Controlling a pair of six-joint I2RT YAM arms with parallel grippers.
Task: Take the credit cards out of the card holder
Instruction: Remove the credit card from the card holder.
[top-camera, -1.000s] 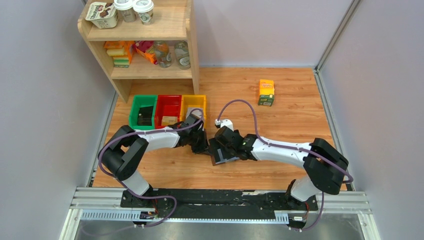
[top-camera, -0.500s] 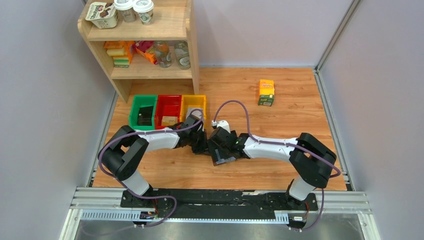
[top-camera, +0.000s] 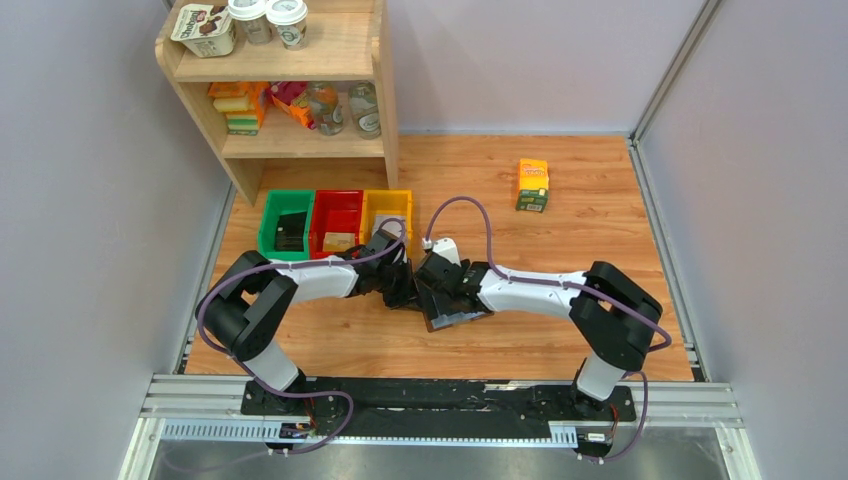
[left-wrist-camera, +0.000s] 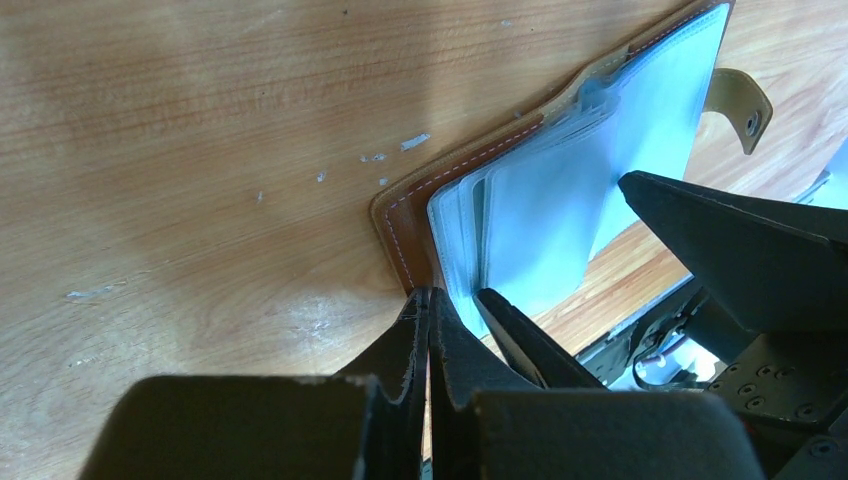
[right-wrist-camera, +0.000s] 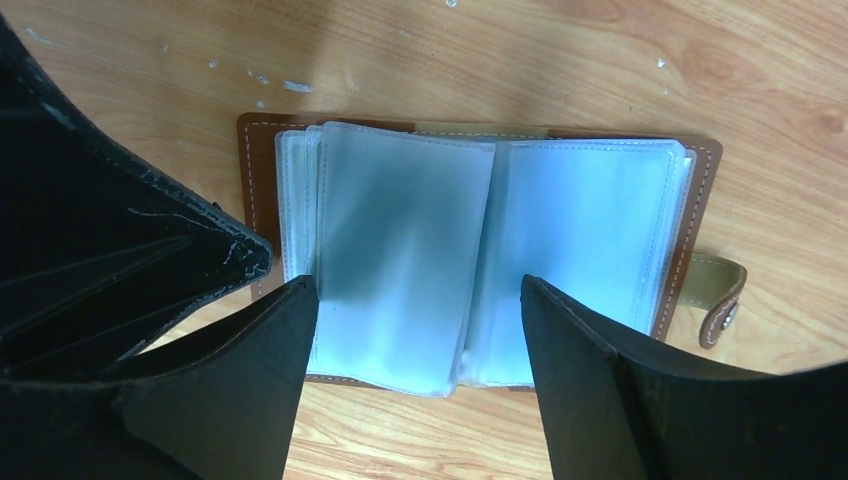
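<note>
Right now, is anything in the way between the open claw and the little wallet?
Nothing visible is. The right claw hangs open straight over the open wallet, one finger on each side. The left claw, shut, sits at the wallet's brown edge, off to one side and not between them.

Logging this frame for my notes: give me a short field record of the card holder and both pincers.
card holder: lying open on the table, sleeves facing up, clasp tab out to one side
credit cards: none clearly visible in the sleeves
left pincer: shut, tips at the holder's brown edge
right pincer: open, straddling the open sleeves
</note>
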